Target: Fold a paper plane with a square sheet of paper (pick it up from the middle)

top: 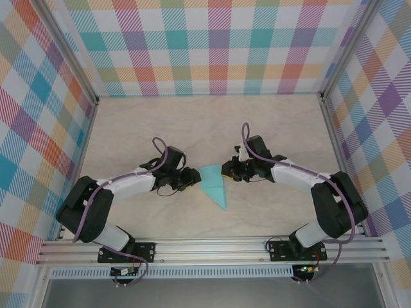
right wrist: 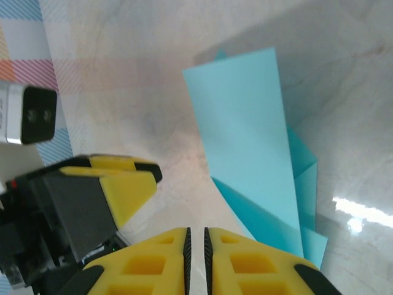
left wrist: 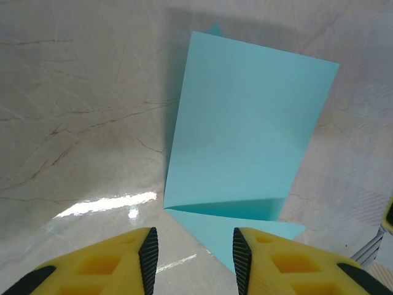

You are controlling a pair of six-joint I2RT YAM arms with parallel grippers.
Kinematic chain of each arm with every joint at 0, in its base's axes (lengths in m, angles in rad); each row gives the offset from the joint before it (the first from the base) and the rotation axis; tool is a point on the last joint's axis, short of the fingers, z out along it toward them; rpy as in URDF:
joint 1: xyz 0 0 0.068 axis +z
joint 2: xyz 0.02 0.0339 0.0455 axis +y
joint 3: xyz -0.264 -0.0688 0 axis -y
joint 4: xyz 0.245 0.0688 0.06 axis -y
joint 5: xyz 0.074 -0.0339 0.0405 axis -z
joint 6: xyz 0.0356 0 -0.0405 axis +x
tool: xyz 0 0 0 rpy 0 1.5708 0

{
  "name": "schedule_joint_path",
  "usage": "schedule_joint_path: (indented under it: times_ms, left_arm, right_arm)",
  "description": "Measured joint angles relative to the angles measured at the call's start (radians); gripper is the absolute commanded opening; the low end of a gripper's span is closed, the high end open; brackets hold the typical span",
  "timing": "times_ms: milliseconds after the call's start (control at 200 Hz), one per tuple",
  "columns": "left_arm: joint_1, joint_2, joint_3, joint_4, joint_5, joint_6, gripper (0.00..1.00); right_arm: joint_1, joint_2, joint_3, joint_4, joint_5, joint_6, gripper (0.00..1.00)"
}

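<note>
Plaid walls (top: 212,45) in pastel checks enclose a pale marbled table (top: 289,122). At its centre we see the sheet of paper (top: 214,186), turquoise and folded to a pointed outline, its tip facing the near edge. It lies between the two grippers. The left gripper (top: 192,178) sits just beside the paper's left edge and the right gripper (top: 226,172) just beside its upper right edge; we cannot tell whether either touches it.

From the left wrist we see yellow fingers (left wrist: 110,264) with black pads set partly apart and nothing between them. One panel of the paper stands up off the table ahead of them, and a lower pointed layer lies flat near one finger.

From the right wrist we see that gripper's pads drawn together to a hairline gap, gripping nothing, with the paper lying to their right
</note>
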Motion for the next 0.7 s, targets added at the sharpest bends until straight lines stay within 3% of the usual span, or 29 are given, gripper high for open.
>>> schedule_joint_path:
  times_ms: [270,700]
  left_arm:
    - [0.0,0.03,0.0,0.015,0.001,-0.011,0.41]
    - [-0.012,0.043,0.004,0.036,0.021,-0.026,0.45]
  right_arm:
    - [0.057,0.05,-0.041,0.015,-0.045,0.0,0.14]
    - [0.039,0.157,-0.089,0.07,-0.002,-0.007,0.15]
